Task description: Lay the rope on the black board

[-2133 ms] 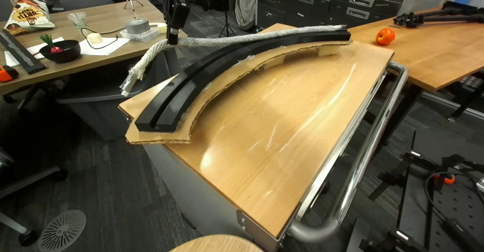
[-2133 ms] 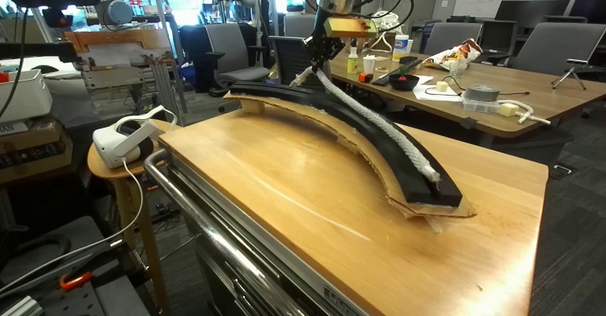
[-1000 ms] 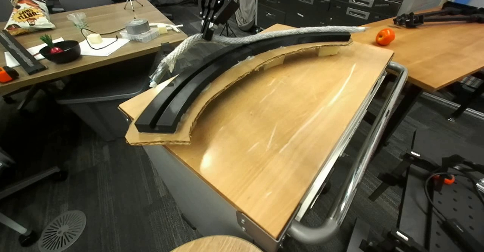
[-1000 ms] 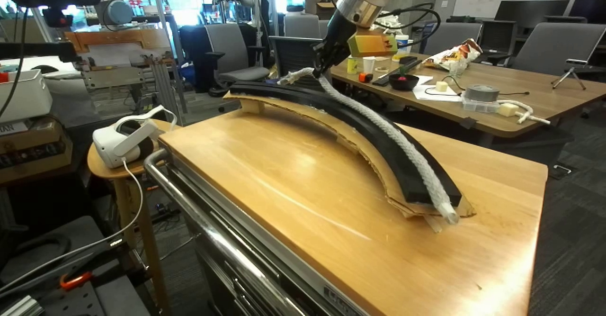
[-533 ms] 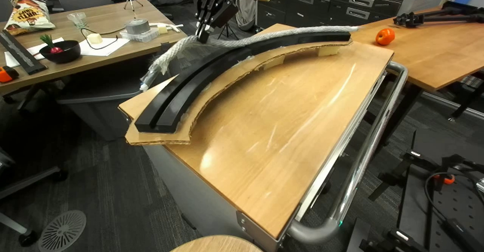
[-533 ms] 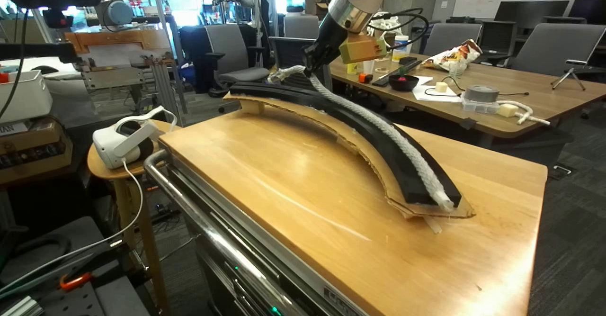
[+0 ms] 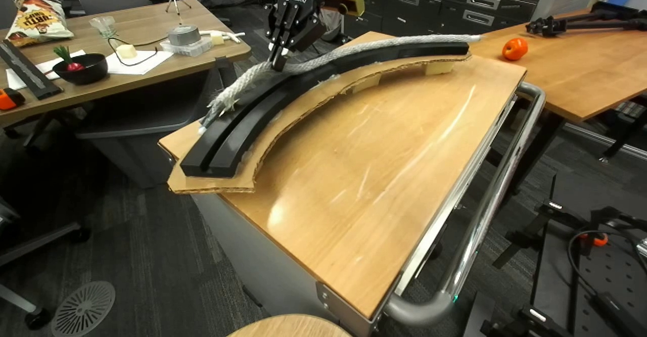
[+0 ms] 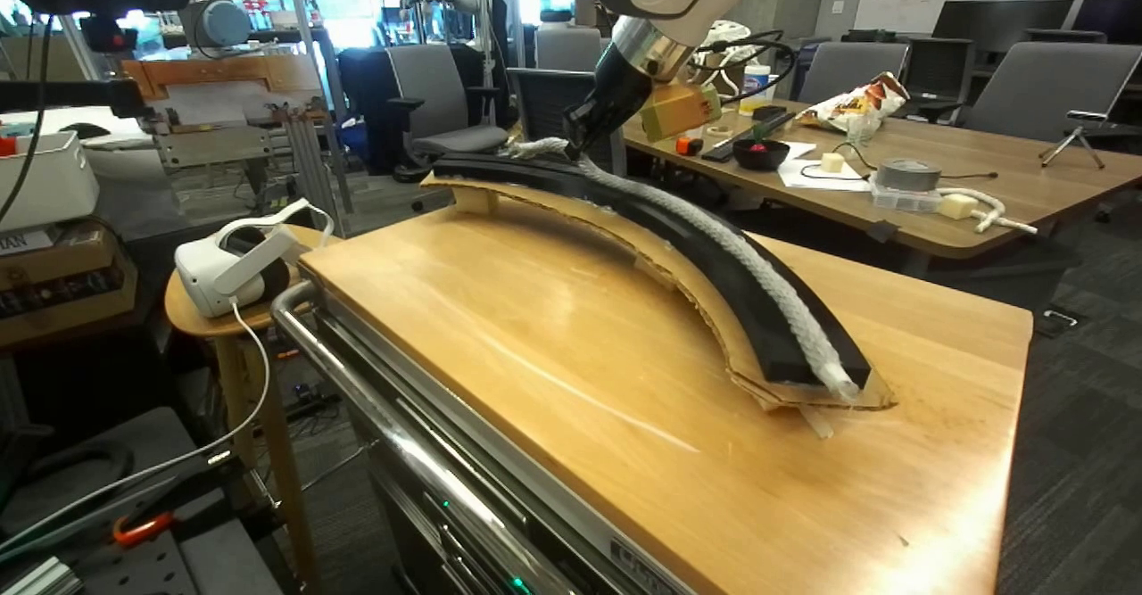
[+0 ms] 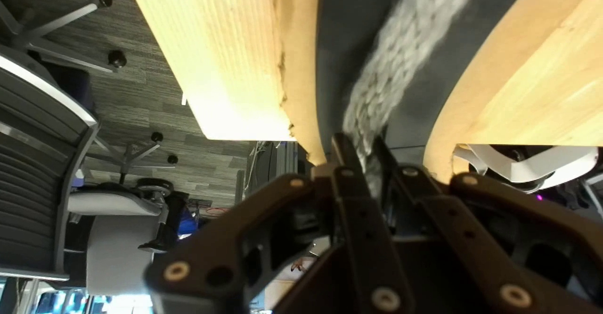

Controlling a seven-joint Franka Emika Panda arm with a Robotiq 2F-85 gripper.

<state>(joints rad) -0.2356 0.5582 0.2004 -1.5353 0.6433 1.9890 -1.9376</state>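
Black two-fingered gripper (image 9: 361,140) pinches a thick, pale braided rope (image 9: 400,64) over a curved, grooved black board (image 7: 283,93), probably to ease it along the arc. The long run lies on the board to one side of the grip; a frayed end (image 7: 226,99) droops on the other. Below, scuffed tan wooden tabletop (image 7: 354,175); farther out, grey carpet (image 7: 151,256).

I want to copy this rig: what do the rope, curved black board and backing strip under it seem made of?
Rope: matte braided fibre, perhaps cotton; woven strands and fraying show.
Black board: probably plastic; smooth, soft sheen.
Backing strip: likely corrugated cardboard, dull tan; layered cut edge.
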